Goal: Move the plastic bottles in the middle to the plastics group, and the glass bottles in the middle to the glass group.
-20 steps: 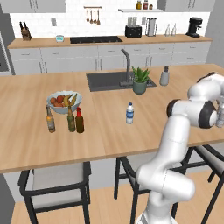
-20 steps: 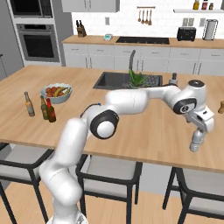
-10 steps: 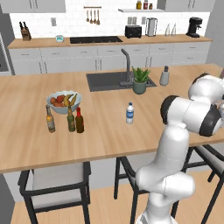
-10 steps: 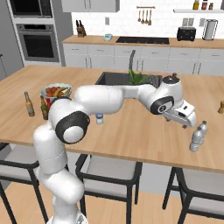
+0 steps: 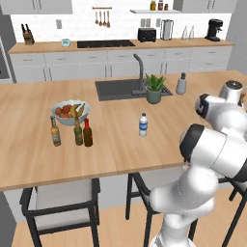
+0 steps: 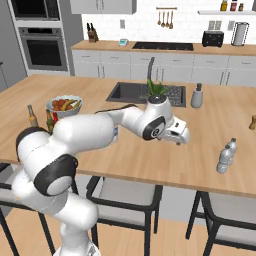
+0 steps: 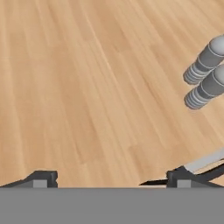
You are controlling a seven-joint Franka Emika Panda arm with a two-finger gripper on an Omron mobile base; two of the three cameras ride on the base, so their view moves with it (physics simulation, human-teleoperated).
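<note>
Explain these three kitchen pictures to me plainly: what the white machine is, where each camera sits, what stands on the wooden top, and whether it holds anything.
The white machine is a robot arm on a driving base in a rendered kitchen. Two pictures come from cameras on the base, behind the arm to its left and right. The third looks down from the hand itself.

On the wooden counter stand a fruit bowl, an amber bottle, a green bottle and a red-capped bottle beside them. A blue-labelled plastic bottle stands alone in the middle. Two greyish plastic bottles stand together off to the right.

The end effector is open and holds nothing; it hangs over bare wood.
</note>
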